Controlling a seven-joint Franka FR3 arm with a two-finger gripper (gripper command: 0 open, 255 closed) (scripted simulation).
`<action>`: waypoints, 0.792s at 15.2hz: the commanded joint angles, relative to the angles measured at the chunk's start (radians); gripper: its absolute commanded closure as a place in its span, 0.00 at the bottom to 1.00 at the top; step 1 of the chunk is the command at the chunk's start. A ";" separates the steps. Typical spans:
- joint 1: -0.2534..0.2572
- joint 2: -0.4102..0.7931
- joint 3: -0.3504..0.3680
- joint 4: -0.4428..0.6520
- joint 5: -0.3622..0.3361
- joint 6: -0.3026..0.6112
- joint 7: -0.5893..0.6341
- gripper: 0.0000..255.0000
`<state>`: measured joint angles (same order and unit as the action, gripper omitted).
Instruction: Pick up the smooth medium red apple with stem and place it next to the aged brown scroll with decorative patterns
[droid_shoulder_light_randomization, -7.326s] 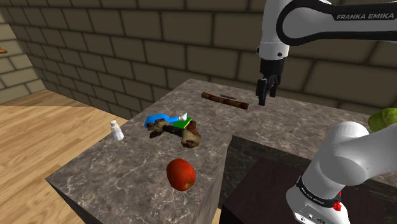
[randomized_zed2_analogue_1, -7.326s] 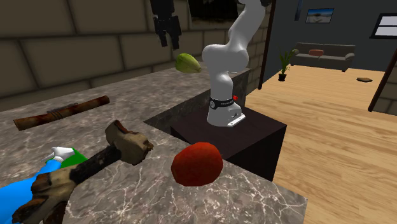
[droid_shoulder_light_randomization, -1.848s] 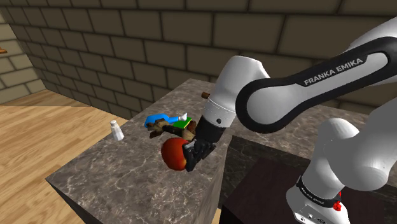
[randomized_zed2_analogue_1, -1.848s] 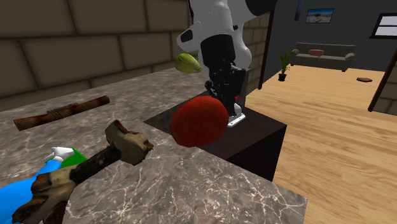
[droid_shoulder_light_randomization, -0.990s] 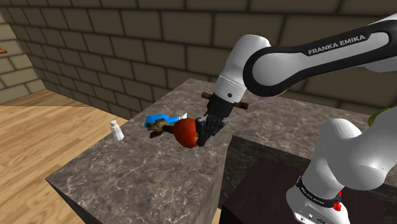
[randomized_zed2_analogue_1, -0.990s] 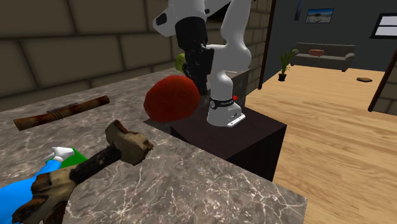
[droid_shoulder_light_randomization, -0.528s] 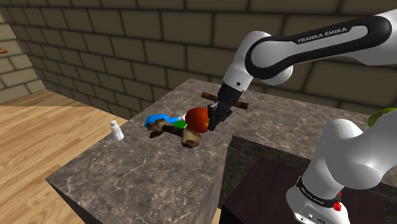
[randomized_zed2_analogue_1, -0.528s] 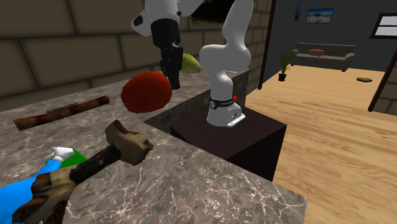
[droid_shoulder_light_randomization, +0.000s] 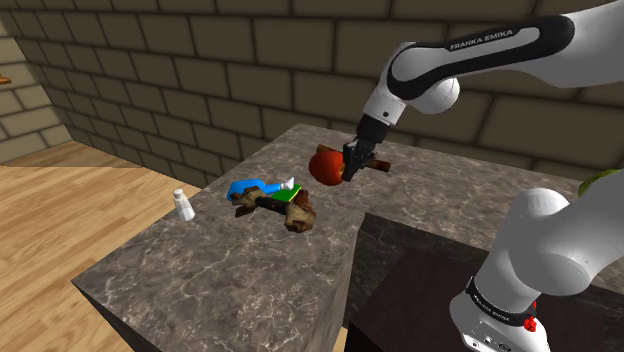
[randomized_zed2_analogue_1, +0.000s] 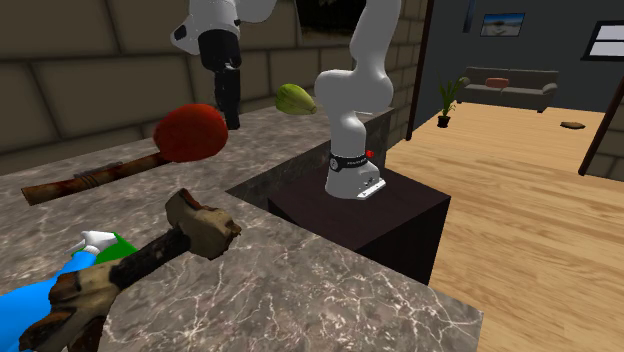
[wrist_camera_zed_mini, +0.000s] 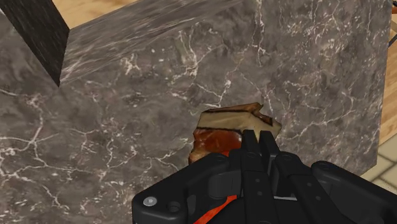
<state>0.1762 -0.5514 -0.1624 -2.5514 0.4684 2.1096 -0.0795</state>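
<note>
Red smooth apple (droid_shoulder_light_randomization: 322, 166) is clasped by the black two-finger gripper (droid_shoulder_light_randomization: 350, 162), poised short of the long brown rolled scroll (randomized_zed2_analogue_1: 95, 177)

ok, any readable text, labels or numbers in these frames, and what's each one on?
"FRANKA EMIKA": white letters on the arm's dark upper link, shoulder view.
Small white lettering on the arm's dark base collar: too small to read.
No other text or numbers.

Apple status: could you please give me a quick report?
Gripper shut on red apple. Apple aloft, close by the brown scroll. Worn hammer lies apart, apparently not blocking.
</note>
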 joint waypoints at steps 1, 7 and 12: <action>-0.019 0.027 -0.044 0.031 -0.019 -0.027 -0.047 1.00; -0.062 0.140 -0.172 0.153 -0.055 -0.102 -0.184 1.00; -0.086 0.261 -0.273 0.284 -0.056 -0.173 -0.300 1.00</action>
<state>0.0929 -0.3190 -0.4161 -2.3006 0.4103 1.9541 -0.3566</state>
